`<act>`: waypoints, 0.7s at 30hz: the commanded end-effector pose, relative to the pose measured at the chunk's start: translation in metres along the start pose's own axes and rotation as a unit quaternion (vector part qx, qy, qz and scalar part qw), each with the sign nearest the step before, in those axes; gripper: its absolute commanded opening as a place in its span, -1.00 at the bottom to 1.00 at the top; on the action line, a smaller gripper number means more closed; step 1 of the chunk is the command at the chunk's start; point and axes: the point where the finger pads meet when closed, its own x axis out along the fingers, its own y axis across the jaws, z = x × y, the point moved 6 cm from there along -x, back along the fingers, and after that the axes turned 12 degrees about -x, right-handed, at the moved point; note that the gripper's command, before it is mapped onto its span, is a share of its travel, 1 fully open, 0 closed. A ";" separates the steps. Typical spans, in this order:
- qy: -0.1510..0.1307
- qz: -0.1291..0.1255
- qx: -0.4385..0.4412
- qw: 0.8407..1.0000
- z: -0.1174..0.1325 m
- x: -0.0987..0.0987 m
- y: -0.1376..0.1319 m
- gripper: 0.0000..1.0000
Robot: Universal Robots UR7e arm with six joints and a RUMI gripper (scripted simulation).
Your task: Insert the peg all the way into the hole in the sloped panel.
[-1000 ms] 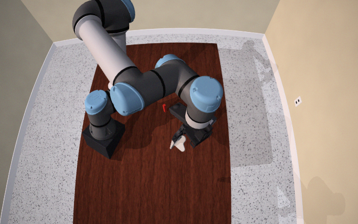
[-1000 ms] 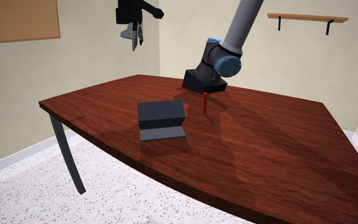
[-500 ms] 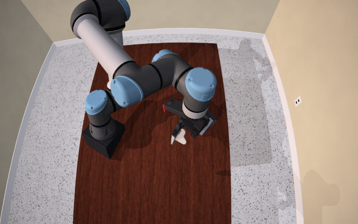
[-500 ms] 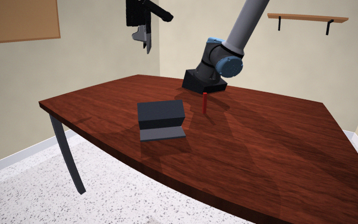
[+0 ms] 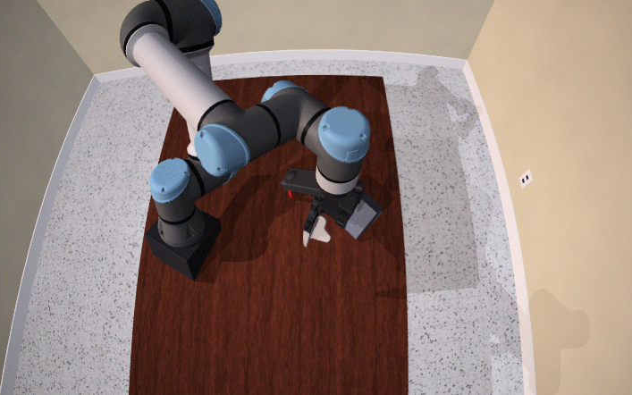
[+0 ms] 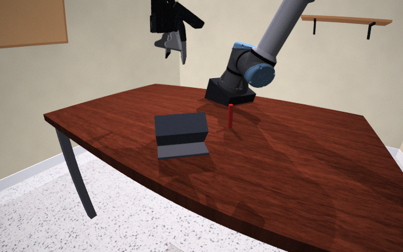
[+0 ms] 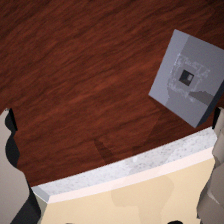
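Red peg point(image 6: 230, 116) upright on the table point(image 6: 290, 162), well in from every edge, toward the far edge where the arm's base is bolted. Just beside it, nearer the left edge, sloped panel point(image 6: 181, 132); square hole point(image 7: 186, 76) on the wrist view, dark and with nothing in it. High above both, gripper point(image 6: 174, 51), jaws spread wide, nothing held. Likely trouble: a thin standing peg toppled by an off-centre descent; a skewed grasp, then jamming at the tilted hole.
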 end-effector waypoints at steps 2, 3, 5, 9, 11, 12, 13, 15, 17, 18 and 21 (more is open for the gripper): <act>-0.002 0.002 -0.040 0.999 -0.007 0.004 0.010 1.00; -0.003 0.002 -0.048 0.999 -0.009 0.005 0.012 1.00; -0.004 0.003 -0.064 0.998 -0.012 0.007 0.015 1.00; -0.005 0.004 -0.096 0.995 -0.019 0.011 0.023 1.00; -0.005 0.004 -0.096 0.995 -0.019 0.011 0.023 1.00; -0.005 0.004 -0.104 0.995 -0.020 0.012 0.025 1.00; -0.006 0.005 -0.112 0.994 -0.022 0.013 0.027 1.00; -0.007 0.005 -0.128 0.992 -0.025 0.015 0.030 1.00; -0.007 0.006 -0.144 0.990 -0.028 0.017 0.034 1.00; -0.008 0.006 -0.152 0.988 -0.030 0.018 0.035 1.00; -0.009 0.007 -0.176 0.984 -0.035 0.021 0.041 1.00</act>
